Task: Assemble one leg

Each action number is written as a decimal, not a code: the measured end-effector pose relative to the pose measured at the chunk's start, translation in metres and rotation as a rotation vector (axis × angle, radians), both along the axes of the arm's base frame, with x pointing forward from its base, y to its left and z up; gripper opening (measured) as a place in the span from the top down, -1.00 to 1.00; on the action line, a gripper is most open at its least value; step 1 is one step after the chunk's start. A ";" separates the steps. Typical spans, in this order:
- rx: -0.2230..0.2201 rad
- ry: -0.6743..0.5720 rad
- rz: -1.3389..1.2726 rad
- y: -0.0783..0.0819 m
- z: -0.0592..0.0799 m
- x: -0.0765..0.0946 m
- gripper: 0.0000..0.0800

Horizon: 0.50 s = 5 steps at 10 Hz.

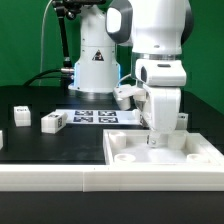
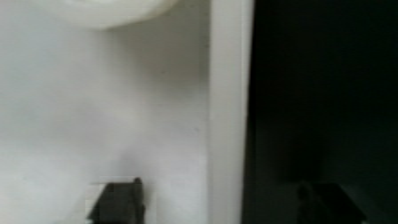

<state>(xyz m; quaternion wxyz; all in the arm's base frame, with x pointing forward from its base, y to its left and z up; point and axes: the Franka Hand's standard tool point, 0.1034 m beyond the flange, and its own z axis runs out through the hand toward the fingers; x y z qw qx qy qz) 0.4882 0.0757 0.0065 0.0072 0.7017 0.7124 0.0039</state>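
My gripper hangs fingers-down over the far edge of the wide white panel at the front of the exterior view's right. In the wrist view the gripper is open. One dark finger is over the panel's white top and the other is over the black table, so they straddle the panel's edge wall without touching it. A round corner socket shows on the panel. Small white tagged legs lie on the table at the exterior view's left, far from the gripper.
The marker board lies flat behind the middle of the table. Another small white part sits just behind the panel. A white block shows at the exterior view's left edge. A white rail runs along the table's front.
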 end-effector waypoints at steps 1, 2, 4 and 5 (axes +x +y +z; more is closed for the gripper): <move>0.000 0.000 0.000 0.000 0.000 0.000 -0.38; 0.000 0.000 0.000 0.000 0.000 0.000 -0.55; 0.000 0.000 0.000 0.000 0.000 0.000 -0.61; 0.000 0.000 0.000 0.000 0.000 0.000 -0.61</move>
